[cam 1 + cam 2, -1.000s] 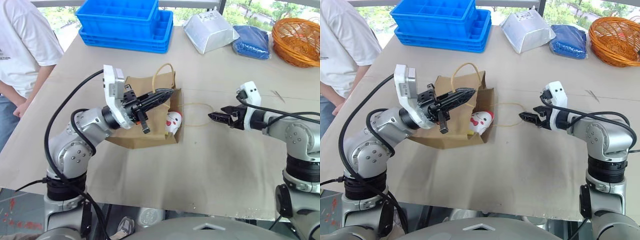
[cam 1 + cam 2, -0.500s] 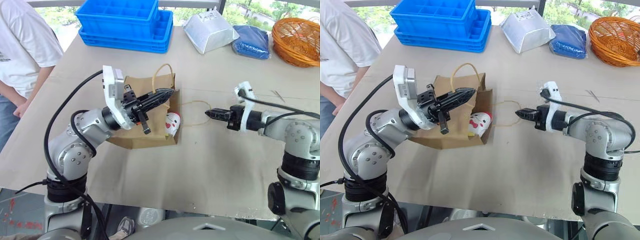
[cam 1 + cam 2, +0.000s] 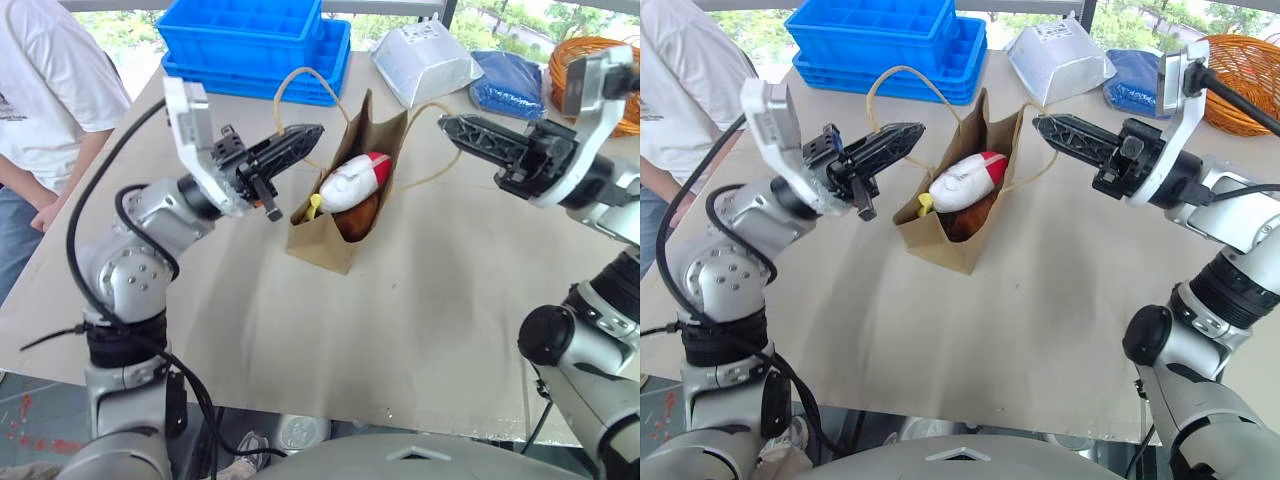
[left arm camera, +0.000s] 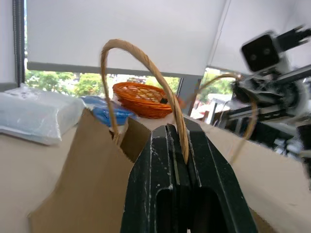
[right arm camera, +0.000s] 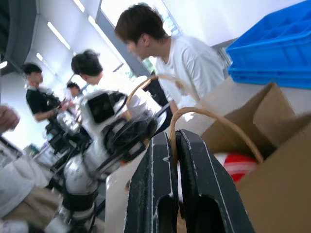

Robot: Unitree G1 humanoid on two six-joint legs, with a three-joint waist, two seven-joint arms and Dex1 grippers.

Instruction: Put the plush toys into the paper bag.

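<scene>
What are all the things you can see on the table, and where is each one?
paper bag: one, brown, mid-table, held up by its handles
white plush toy: one, white with red end, inside bag
brown plush toy: one, brown, under the white one
crates: stacked, blue, far edge
foil pouch: one, silver, far edge
blue bag: one, beside pouch
basket: one, orange, far right
person: one, white shirt, left
left gripper: shut on a handle
right gripper: shut on other handle

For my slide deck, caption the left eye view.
Both pincers hold the paper bag up by its handles, plush toys inside.
</scene>
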